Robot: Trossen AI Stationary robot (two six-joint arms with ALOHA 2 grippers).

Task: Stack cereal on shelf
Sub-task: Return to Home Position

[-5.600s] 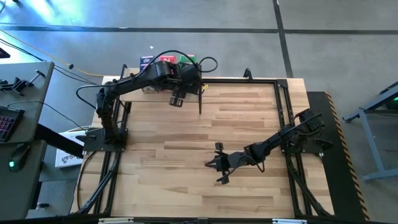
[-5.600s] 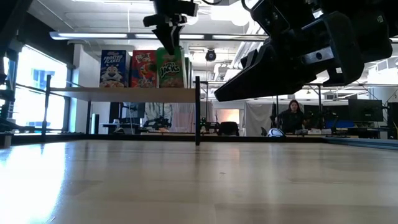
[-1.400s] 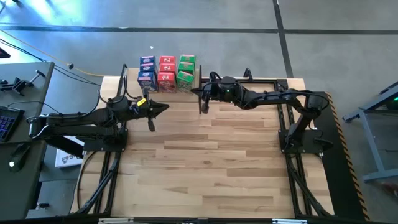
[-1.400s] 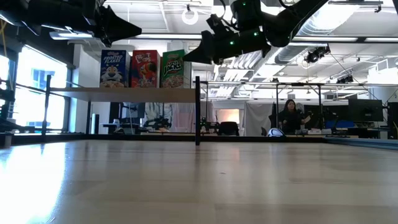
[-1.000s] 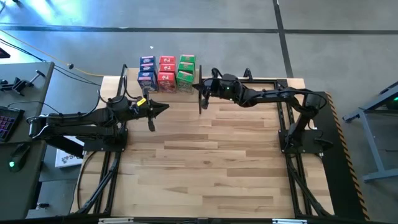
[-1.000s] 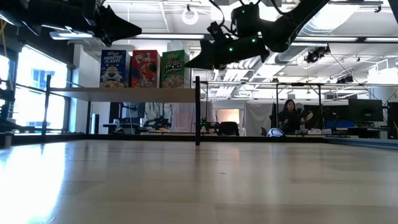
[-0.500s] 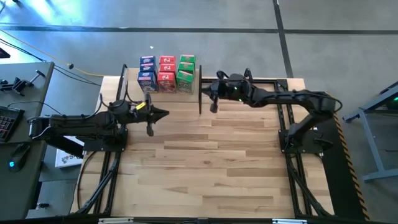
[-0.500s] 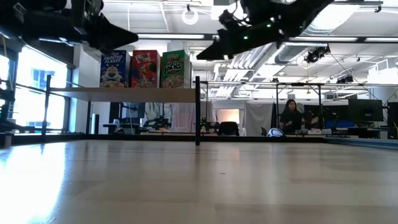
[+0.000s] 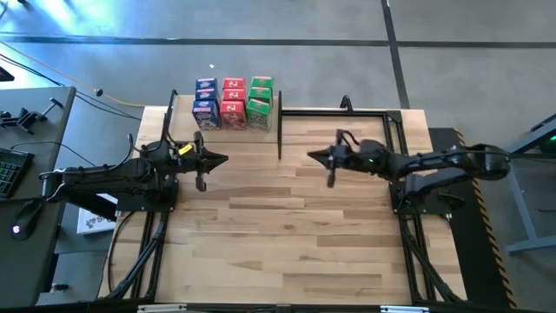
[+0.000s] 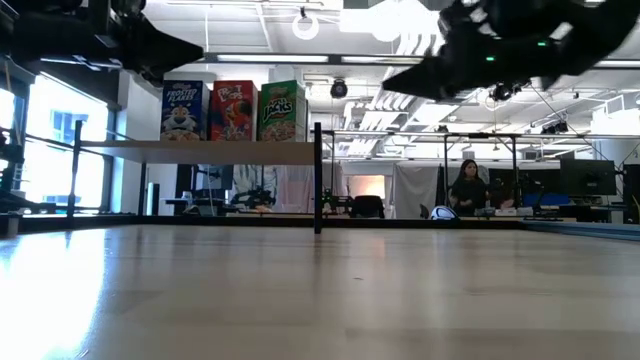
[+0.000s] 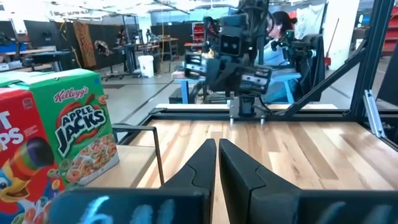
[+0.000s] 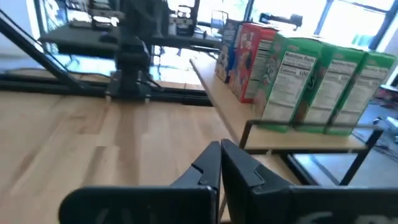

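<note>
cereal point(image 9: 231, 103) on shelf point(image 10: 200, 152), left gripper point(image 9: 224, 159) and right gripper point(image 9: 312, 156) closed

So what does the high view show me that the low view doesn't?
Only the high view: all nine boxes, three deep, as blue boxes, red boxes and green boxes, and where the left hand and right hand hang over the table, tips facing each other. Only the low view: the front boxes' printed faces, the shelf raised off the table, a person in the room behind. Both: blue, red, green in that order from the left, and both arms.
</note>
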